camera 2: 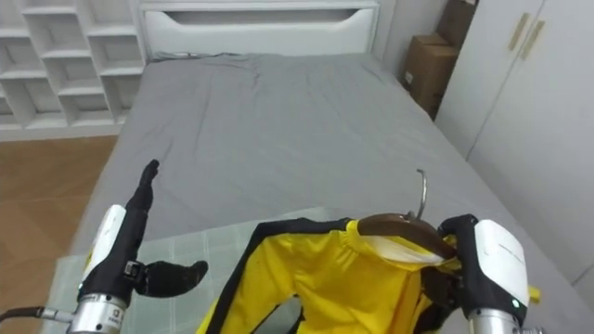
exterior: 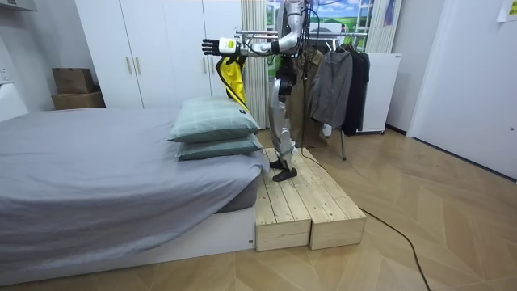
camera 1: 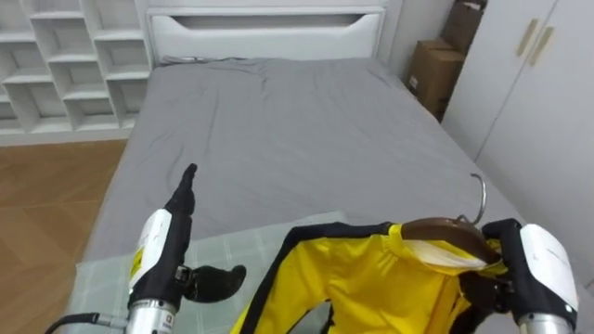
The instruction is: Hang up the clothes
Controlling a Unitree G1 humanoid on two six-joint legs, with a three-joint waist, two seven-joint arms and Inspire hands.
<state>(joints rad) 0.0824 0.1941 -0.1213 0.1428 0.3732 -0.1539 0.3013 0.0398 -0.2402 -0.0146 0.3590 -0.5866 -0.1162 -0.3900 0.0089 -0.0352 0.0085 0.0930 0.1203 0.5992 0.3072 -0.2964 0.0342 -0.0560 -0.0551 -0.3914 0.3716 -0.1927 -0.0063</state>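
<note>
A yellow garment with black trim (camera 1: pixel 371 278) hangs on a brown wooden hanger (camera 1: pixel 450 232) whose metal hook (camera 1: pixel 478 195) points up. My right hand (camera 1: pixel 538 269) is shut on the hanger's right end, low at the right of the eye views. At the lower left my left hand (camera 1: pixel 172 232) is held out over the bed, open with straight fingers and holding nothing. In the room view I stand on a wooden platform (exterior: pixel 299 202) at the foot of the bed, facing it, both arms raised, the yellow garment (exterior: pixel 232 77) hanging from my right hand.
A bed with a grey sheet (camera 1: pixel 297 130) lies ahead, with pale green pillows (exterior: pixel 214 129) stacked below my arms. Behind me stands a clothes rack with dark garments (exterior: pixel 331 81). White wardrobes (camera 1: pixel 538 93) and cardboard boxes (camera 1: pixel 436 70) are on the right, white shelves (camera 1: pixel 74 65) on the left.
</note>
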